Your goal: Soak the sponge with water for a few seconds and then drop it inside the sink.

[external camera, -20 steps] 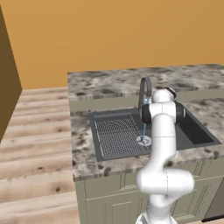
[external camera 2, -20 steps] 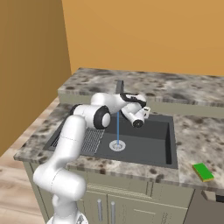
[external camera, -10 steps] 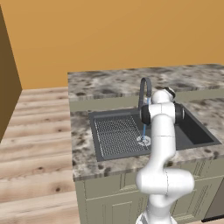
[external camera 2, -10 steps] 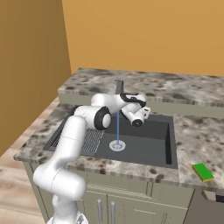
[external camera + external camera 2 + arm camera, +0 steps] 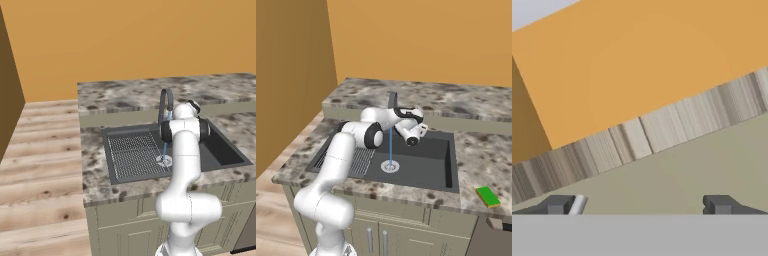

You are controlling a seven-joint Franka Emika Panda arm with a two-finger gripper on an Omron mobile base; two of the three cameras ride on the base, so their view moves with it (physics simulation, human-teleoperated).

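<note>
- Sponge [image 5: 488,196]: a small bright-green rectangular block with a yellowish underside. It lies flat on the counter, right of the basin and near the front edge, its long axis running diagonally from back-left to front-right.
- Water [image 5: 390,145]: a thin, straight, light-blue vertical stream falling onto the round pale drain [image 5: 390,165].
- Sink [image 5: 443,176]: a wide dark-grey rectangular basin with a ribbed grid drainboard [image 5: 134,155] on its left and a dark arched faucet [image 5: 165,102] at the back.
- Gripper [image 5: 640,204]: the two dark finger tips stand wide apart with a pale rod showing between them, close to the left one. The hand hangs above the basin beside the faucet, well apart from the sponge.
- Counter [image 5: 476,157]: mottled grey-brown stone over pale green-grey cabinet fronts.
- Room: plain orange walls and a light wood-plank floor [image 5: 40,165].
</note>
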